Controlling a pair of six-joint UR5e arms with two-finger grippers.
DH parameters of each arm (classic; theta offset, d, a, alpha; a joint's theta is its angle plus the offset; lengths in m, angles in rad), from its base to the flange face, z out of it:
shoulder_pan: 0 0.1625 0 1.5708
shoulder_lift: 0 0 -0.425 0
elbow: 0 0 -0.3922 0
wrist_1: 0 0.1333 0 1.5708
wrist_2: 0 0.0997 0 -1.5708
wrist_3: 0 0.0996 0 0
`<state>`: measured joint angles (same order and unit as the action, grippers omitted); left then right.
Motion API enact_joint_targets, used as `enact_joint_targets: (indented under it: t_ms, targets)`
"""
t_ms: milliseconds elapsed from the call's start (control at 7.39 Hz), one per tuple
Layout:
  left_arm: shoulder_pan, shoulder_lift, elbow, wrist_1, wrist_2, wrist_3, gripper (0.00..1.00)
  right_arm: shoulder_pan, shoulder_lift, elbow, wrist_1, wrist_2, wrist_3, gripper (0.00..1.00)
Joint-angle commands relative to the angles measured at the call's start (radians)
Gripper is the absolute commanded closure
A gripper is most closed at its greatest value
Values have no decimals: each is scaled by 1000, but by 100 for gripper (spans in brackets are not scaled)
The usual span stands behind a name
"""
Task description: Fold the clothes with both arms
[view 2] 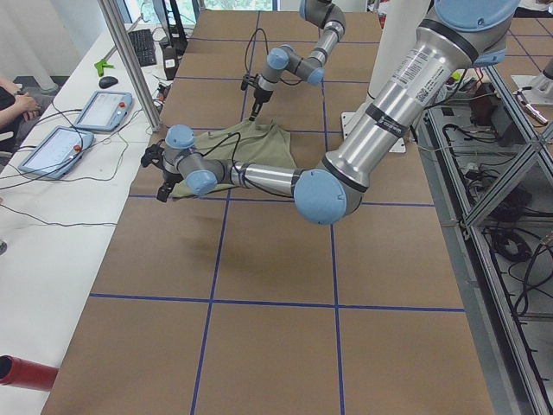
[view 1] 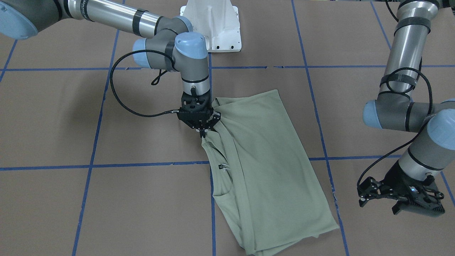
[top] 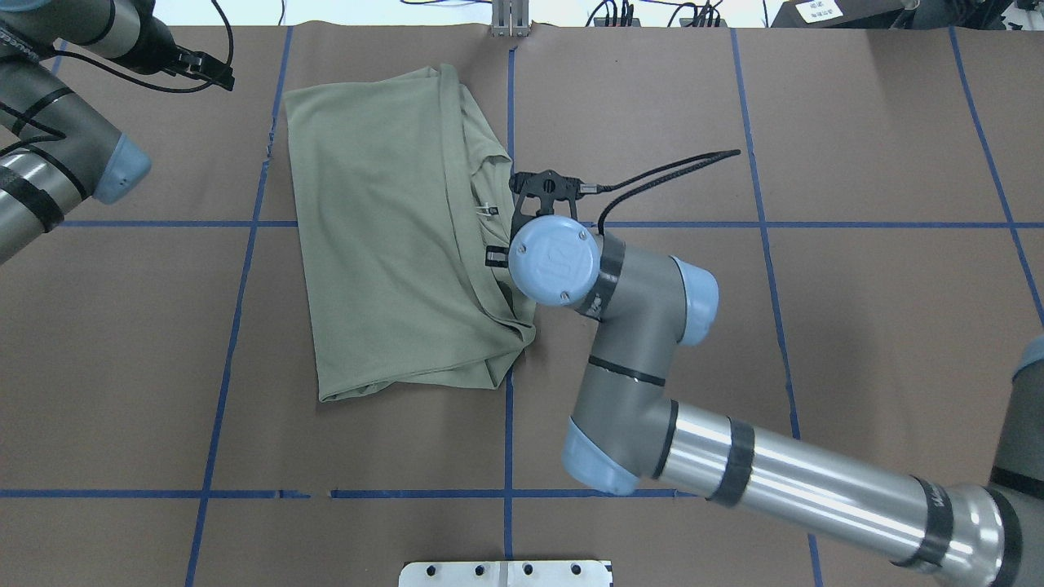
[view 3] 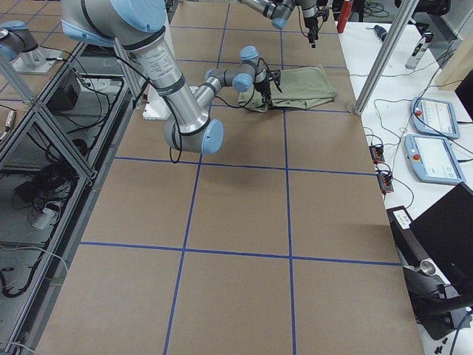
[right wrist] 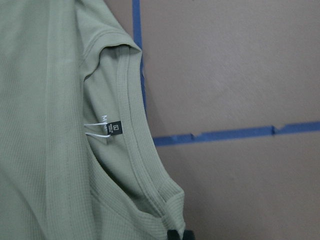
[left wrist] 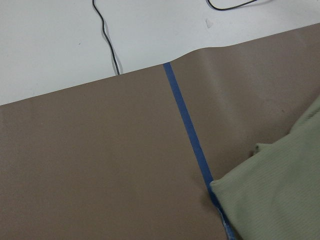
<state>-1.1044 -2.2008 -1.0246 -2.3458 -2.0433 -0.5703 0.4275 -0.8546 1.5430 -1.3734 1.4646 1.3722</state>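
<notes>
The brown-papered counter (top: 816, 326), gridded with blue tape, carries one thing: the shirt (top: 383, 244), lying near its middle as a part-folded oblong several layers thick. The shirt's long axis runs away from the robot, leaning slightly toward the robot's left at the far end, so its two long edges face one arm each.

The right arm (top: 644, 326) reaches in over the counter and bends down at the long edge on its own side. The left arm (top: 49, 155) stays out at the far left, clear of the cloth.

The right gripper (view 1: 203, 134) points down at a tilt, and its jaws are pinched on a bunch of fabric at that edge, which gathers into creases under them. The left gripper (view 1: 363, 195) hangs above bare paper just off the shirt's far left corner and touches nothing. Its jaws are wide open.

The ribbed collar (right wrist: 135, 135) lies along the edge the right jaws hold, opening toward the right arm. The small black neck tag (right wrist: 115, 129) sits just inside it, a little farther from the robot than the pinch.

My reading is that the next fold turns on this layout. The right jaws have the collar side, so carrying it across the short axis would lay it toward the left arm. The left jaws would first need to come in from the far corner.
</notes>
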Motion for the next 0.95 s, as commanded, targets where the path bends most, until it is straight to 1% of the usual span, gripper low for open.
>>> enact_joint_targets:
  t_ms: [0,135,406,541,677,812]
  targets:
    - [0,1,0,0,0,1,0,-100,-182,257,-123,-117,50,100]
    - [0,3,0,-6,0,0,0,-116,-252,297,-127,-150,50,100]
    - [0,1,1,-6,0,0,0,-116,-300,313,-127,-155,50,100]
    - [0,1,0,-6,0,0,0,-116,-311,327,-130,-159,51,52]
    - [0,1,0,-6,-2,0,0,-122,-308,325,-130,-161,70,1]
    - [0,1,0,-6,-2,-2,0,-124,-291,321,-138,-141,64,0]
